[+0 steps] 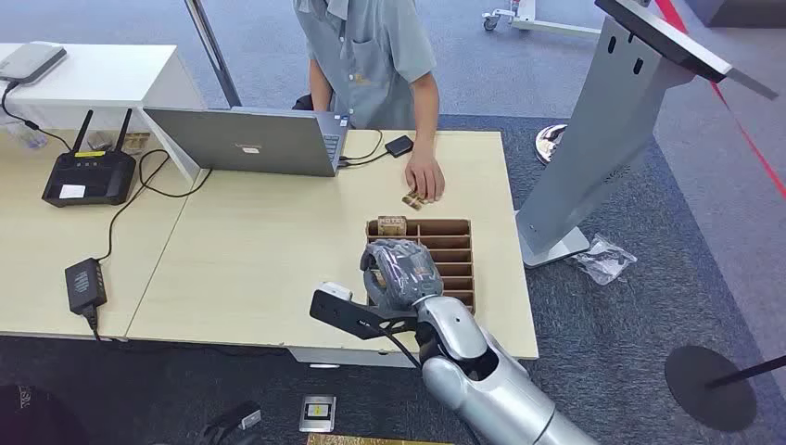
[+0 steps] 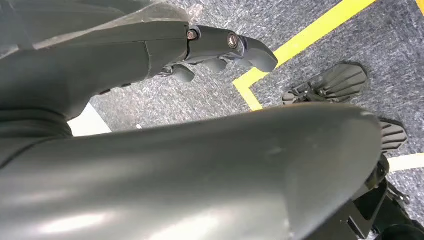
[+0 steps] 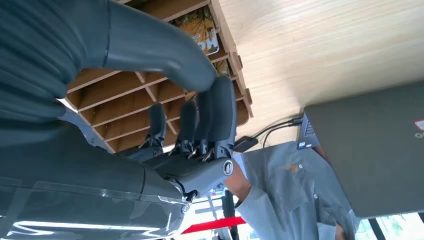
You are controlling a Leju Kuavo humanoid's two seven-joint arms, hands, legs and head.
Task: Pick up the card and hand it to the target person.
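A brown slotted card holder (image 1: 454, 269) stands on the table's right part. A card (image 1: 392, 224) stands in its far slot, and in the right wrist view the card (image 3: 202, 35) shows a yellow-brown print. My right hand (image 1: 400, 273) hovers over the holder's near-left slots with nothing in it. Up close, its thumb tip meets the index fingertip above the wooden holder (image 3: 125, 100). The person (image 1: 371, 56) in a grey shirt stands behind the table, one hand (image 1: 425, 176) resting on it beside small cards (image 1: 413, 198). My left hand (image 2: 215, 50) hangs over the carpet, holding nothing.
A grey laptop (image 1: 246, 139) sits at the table's far side, cabled to a black box (image 1: 399, 145). A router (image 1: 90, 176) and a power adapter (image 1: 85, 283) lie on the left. A grey kiosk stand (image 1: 612, 120) rises just right of the table.
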